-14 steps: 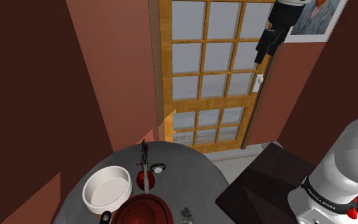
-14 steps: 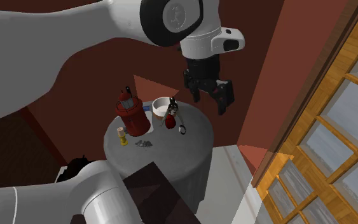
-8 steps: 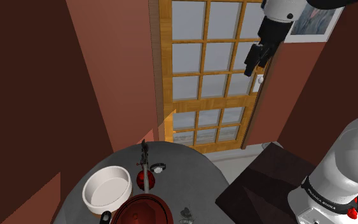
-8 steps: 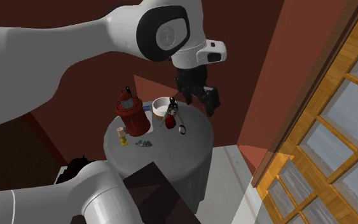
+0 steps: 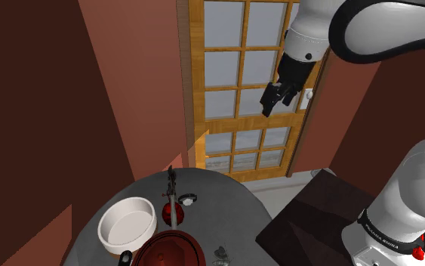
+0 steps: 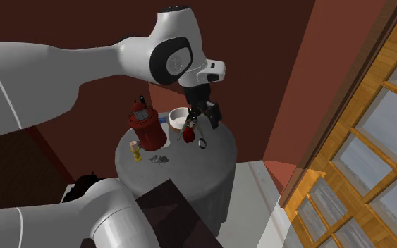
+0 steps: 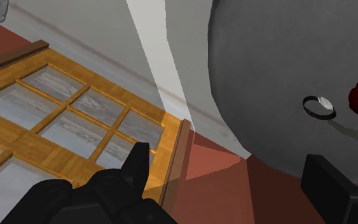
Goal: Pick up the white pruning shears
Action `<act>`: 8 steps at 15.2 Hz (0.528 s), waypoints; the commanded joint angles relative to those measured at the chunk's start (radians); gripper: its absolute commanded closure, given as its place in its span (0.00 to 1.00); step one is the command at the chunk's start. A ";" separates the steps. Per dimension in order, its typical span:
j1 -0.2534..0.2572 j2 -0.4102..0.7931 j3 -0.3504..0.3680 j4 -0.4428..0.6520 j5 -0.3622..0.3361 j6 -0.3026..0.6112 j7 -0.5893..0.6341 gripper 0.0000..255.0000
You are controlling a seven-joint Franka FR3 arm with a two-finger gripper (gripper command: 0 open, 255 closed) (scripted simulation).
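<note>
Fingers [image 7: 139, 167] first: the all-black two-finger gripper [image 7: 231, 159] is spread wide, tips well apart, nothing between them and nothing touched. It carries nothing.

Shoulder view now: it hangs high in front of the wooden-framed glazed door [image 5: 241, 83], and the round grey table [image 5: 226, 196] sits well below it.

Down on that table lie the pruning shears with black blades and pale handles, far beneath the open fingers. Some white on them here. A small dark ring with a white patch [image 5: 189, 199] sits just beside them. Along the gripper's own line of sight, that ring and a bit of a round red object show on the grey top, out beyond one fingertip.

From the second exterior view the gripper hovers over the far part of the table, near the shears but apart from them.

Writing: there is white lettering on the dark band [image 5: 384, 236] of the white arm by the stand, too small to read with certainty.

Containers: a round white bowl [image 5: 127, 224] stands below the gripper, just beside the shears, its inside plain white. Next to it stands a red lantern-shaped object with a black top [image 6: 144, 123], and near that a small yellow can [image 6: 135, 149]
</note>
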 commanded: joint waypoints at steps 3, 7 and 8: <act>0.005 0.062 0.091 -0.034 0.033 0.119 0.106 0.00; -0.007 0.155 0.196 -0.036 0.047 0.237 0.221 0.00; -0.014 0.182 0.224 -0.032 0.046 0.266 0.252 0.00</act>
